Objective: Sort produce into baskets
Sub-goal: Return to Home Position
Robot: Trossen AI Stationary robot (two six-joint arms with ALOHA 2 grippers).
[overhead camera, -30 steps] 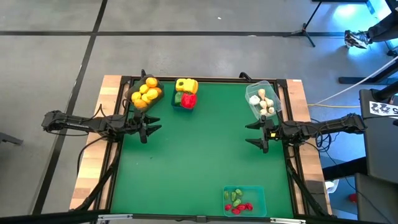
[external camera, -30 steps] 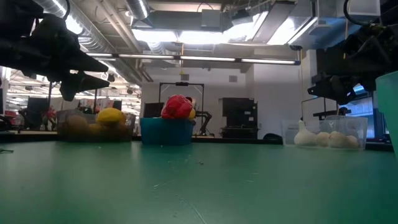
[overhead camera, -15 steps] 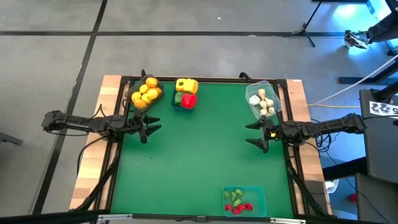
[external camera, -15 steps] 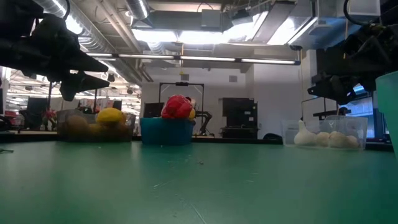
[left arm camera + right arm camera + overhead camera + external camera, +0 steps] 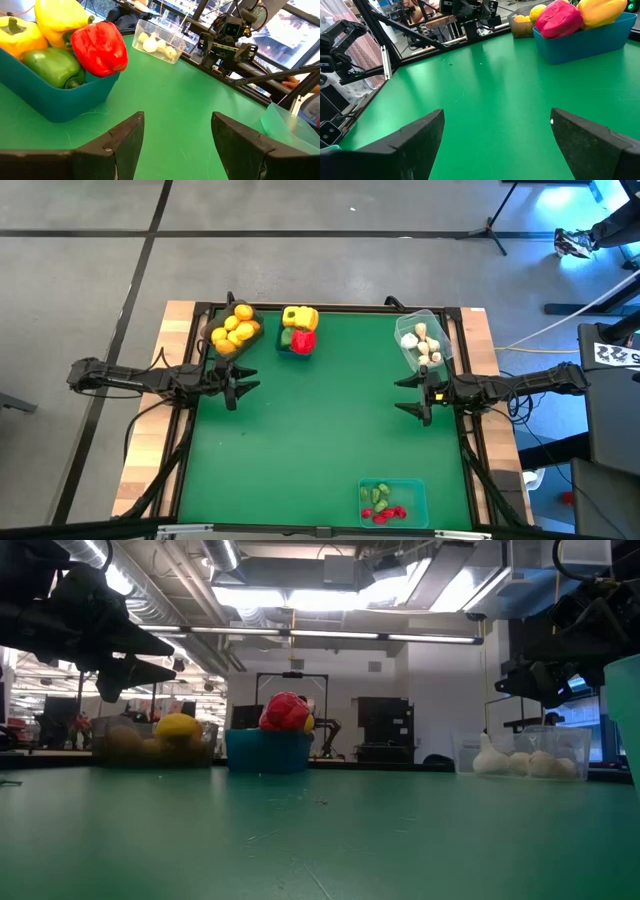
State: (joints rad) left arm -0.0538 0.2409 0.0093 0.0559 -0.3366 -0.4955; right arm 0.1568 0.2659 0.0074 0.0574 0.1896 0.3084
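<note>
Yellow-orange round fruits (image 5: pixel 233 330) fill the dark grey basket (image 5: pixel 250 335) at the far left. Yellow, red and green bell peppers (image 5: pixel 75 45) sit in the blue basket (image 5: pixel 55 97) beside it. White garlic-like pieces (image 5: pixel 421 343) lie in the clear basket (image 5: pixel 436 320) at the far right. Small red and green bits (image 5: pixel 381 502) lie in the teal-green basket (image 5: pixel 415 490) at the near edge. My left gripper (image 5: pixel 244 385) hovers open at the table's left edge, near the dark grey basket. My right gripper (image 5: pixel 413 396) hovers open at the right edge, just in front of the clear basket.
The green mat (image 5: pixel 330 420) lies bare between the two grippers and the baskets. A black frame (image 5: pixel 470 440) runs round the mat's edges. Beyond the table stand room fixtures and a tripod (image 5: pixel 490 225).
</note>
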